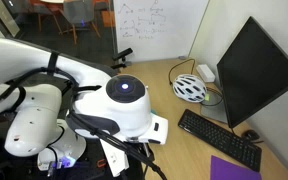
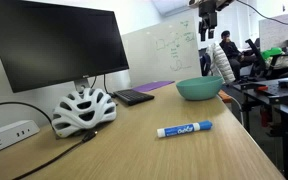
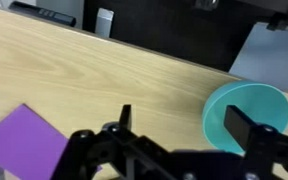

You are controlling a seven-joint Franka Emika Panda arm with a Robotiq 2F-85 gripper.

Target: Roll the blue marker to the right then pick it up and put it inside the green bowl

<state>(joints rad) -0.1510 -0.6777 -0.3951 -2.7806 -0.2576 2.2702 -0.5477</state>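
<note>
Hanging high above the desk (image 2: 124,150), the gripper (image 2: 206,12) shows at the top edge of an exterior view, roughly over the green bowl (image 2: 199,88) and well clear of its rim. Its jaws stand released: the wrist view has the two fingers (image 3: 246,128) spread wide with bare wood and part of the green bowl between them and nothing held. That view catches the green bowl at its lower right, partly behind one finger, and nothing else of the task.

The blue marker (image 2: 184,129) lies flat on the bare wood on the camera-facing side of the green bowl, near it but not touching, and far below the gripper. Its long axis runs nearly level across that exterior view, one end tilted slightly up, so it lies broadside to the bowl rather than pointing at it. The white helmet (image 2: 82,110) sits well away from the bowl, toward the monitor (image 2: 54,45).

Judging from this, the roll is not yet begun. The claw must come down and move off the bowl toward the marker, then meet the barrel side-on, since a push along its length would only slide it. Which way across the desk is the robot's right cannot be settled from these views
</note>
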